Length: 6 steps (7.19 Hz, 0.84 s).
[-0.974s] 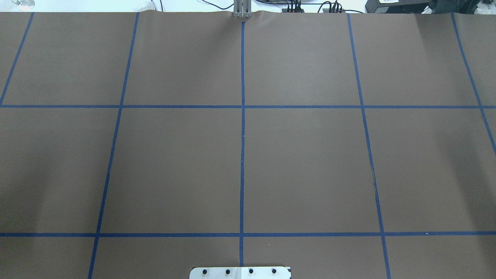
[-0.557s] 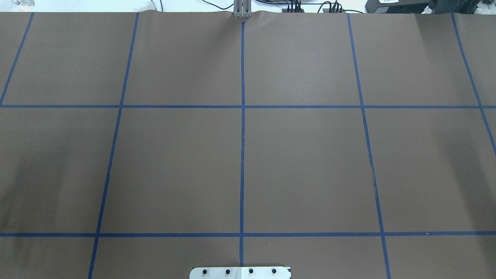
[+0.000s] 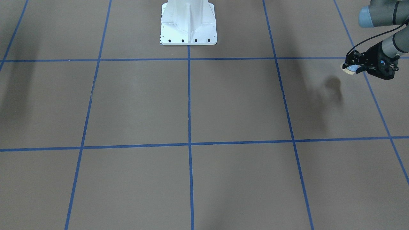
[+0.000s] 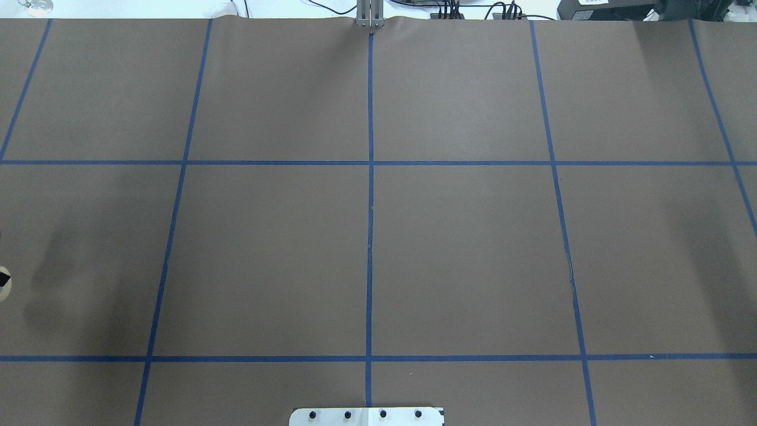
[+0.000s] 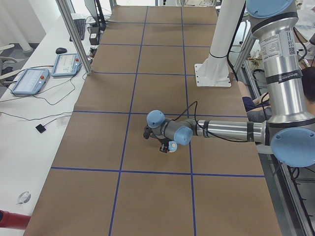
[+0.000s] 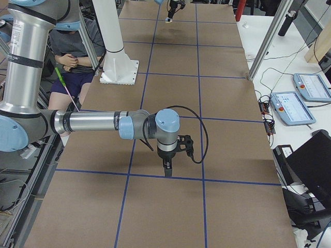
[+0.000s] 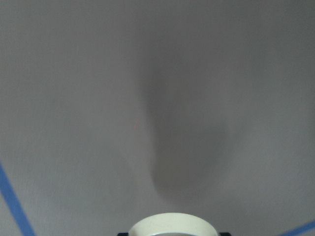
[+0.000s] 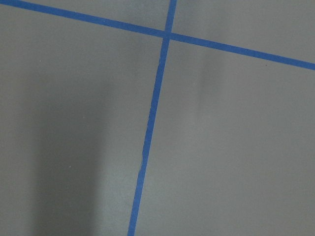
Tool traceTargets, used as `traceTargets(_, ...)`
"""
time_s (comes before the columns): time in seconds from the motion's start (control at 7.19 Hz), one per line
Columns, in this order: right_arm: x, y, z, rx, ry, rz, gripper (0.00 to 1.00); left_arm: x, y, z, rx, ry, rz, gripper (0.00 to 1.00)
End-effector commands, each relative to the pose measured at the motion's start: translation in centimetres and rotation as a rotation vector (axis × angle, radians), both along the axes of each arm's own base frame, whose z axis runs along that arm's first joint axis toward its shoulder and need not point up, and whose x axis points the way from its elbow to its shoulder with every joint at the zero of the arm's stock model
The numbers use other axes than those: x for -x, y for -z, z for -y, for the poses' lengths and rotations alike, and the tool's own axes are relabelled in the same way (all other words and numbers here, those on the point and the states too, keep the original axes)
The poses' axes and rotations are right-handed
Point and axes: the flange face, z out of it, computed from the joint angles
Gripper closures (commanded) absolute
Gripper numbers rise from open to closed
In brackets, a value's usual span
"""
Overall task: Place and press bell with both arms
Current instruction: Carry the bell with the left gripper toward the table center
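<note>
Blue-domed bell (image 3: 350, 69) in left pincer (image 3: 351, 67)

One bell (image 3: 350, 70), two arms (image 5: 226, 130) (image 6: 93, 123), two end effectors (image 3: 351, 66) (image 6: 167, 170), one pedestal (image 3: 188, 22), two tablets (image 6: 292, 107) (image 6: 313, 85).

Blue tape lines (image 4: 370, 236) cross a brown tabletop (image 4: 473, 248). A white base plate (image 4: 366, 416) with four dark bolts sits at the near edge on the centre line. Far left of the base plate, a cream sliver of the bell (image 4: 3, 292) shows at the frame edge, with a black bit of the left gripper (image 4: 3, 276) touching it. A soft shadow (image 4: 50, 284) lies just beside them on the base plate's side.
</note>
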Motion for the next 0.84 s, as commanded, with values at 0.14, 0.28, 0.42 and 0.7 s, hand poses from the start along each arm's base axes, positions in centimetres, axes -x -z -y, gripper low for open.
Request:
traceTargets(0.14, 0.0, -0.4, 0.0, 0.010, -0.002, -0.001, 0.00, -5.5, 13.3, 11.5, -0.019, 0.018, 0.038, 0.94)
traceTargets(0.28, 0.0, -0.7, 0.0, 0.014, -0.002, -0.001, 0.00, -7.4, 18.1, 13.9, -0.007, 0.011, 0.043, 0.94)
traceTargets(0.42, 0.0, -0.7, 0.0, 0.016, -0.002, -0.002, 0.00, -9.7, 22.2, 16.3, 0.015, 0.006, 0.053, 0.94)
traceTargets(0.7, 0.0, -0.9, 0.0, 0.019, -0.002, -0.005, 0.00, -19.4, 30.2, 19.4, 0.117, 0.024, 0.074, 0.94)
